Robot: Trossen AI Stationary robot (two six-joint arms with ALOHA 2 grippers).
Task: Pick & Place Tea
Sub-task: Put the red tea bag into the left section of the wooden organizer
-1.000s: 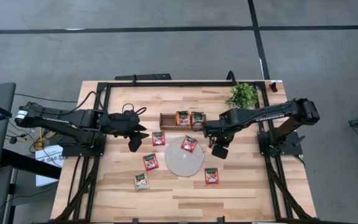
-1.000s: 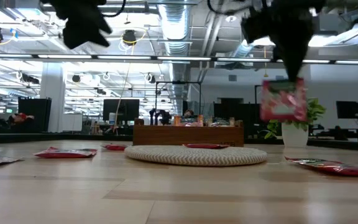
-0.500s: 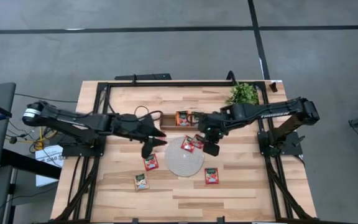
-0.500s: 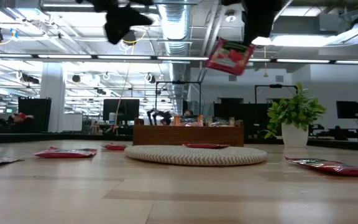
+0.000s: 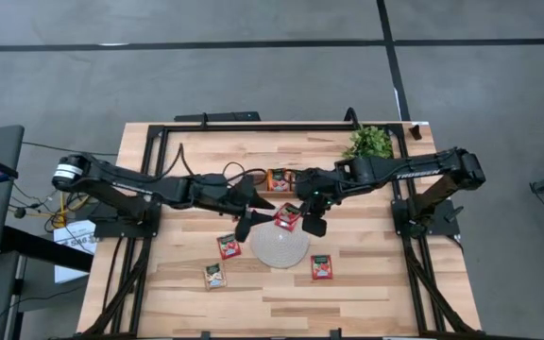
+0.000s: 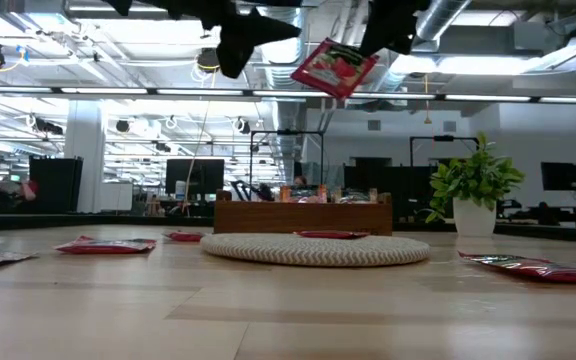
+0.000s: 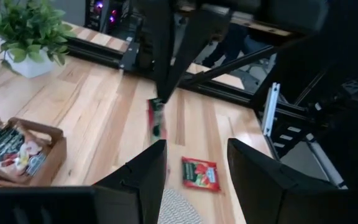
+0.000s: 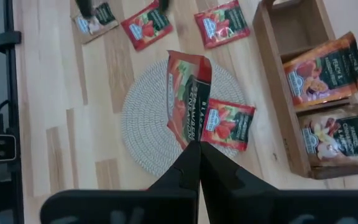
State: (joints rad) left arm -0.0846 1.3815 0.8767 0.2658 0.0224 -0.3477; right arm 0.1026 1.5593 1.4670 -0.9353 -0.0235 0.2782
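The tea sachet (image 8: 188, 115), clenched in the right end effector (image 8: 193, 152), had been carried from the desk's right side to above the round mat (image 8: 148, 134); the left end effector (image 7: 194, 171), fingers spread, had closed in, suggesting a handover.

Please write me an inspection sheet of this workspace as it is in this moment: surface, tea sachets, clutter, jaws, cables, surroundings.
Surface: light wooden table with a black frame along its edges.
Job's things: one red tea sachet is held in the air; another sachet on the mat; loose sachets lie flat on the table; more stand in the wooden tray.
Clutter: round woven mat; small potted plant.
Grippers: right gripper, jaws shut on the raised sachet above the mat; left gripper, jaws open, empty, close beside that sachet.
Cables: black cables loop over the left arm.
Surroundings: grey floor around the table; desks and screens in the room behind.
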